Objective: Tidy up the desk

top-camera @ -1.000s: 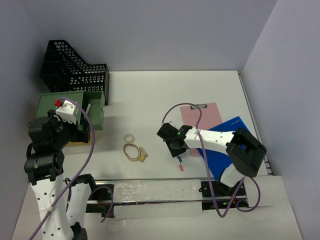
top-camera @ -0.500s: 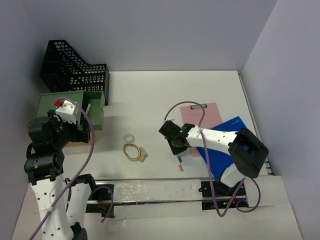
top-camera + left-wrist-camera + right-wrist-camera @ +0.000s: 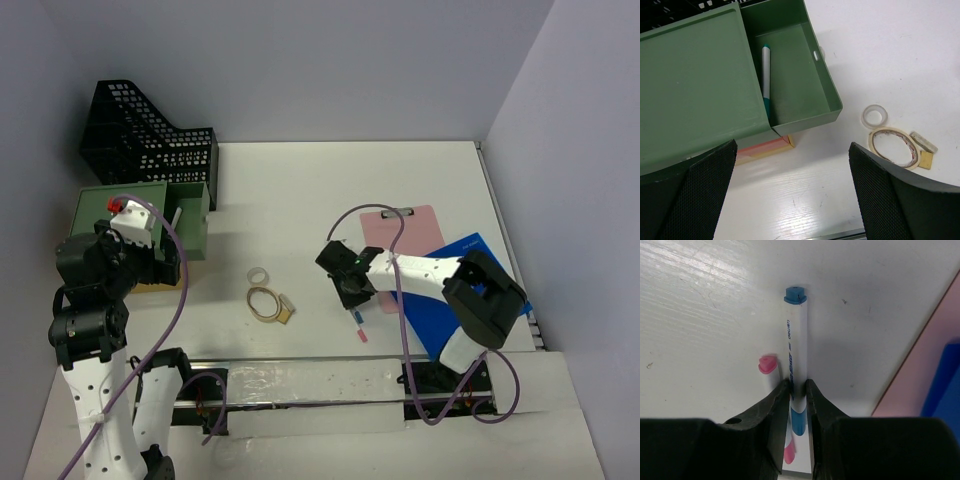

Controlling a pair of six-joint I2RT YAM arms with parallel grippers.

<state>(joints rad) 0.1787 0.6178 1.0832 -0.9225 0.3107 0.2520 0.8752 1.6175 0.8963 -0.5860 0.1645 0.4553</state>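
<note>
The white desk carries scattered stationery. My right gripper is down at the desk, right of centre, and is shut on a white marker with a blue cap. A white marker with a pink cap lies right beside it on the left, touching the left finger. My left gripper hangs open over bare desk just in front of a green drawer box. Its drawer is pulled out and holds a white and teal pen.
A small clear tape roll, a larger masking tape ring and a tan scrap lie mid-desk. Pink sticky notes stick out under the green box. A pink clipboard and blue folder lie right; a black mesh file holder stands back left.
The right gripper's jaws have narrowed onto the blue-capped marker, and the right arm has shifted slightly left. The left arm has not moved.
</note>
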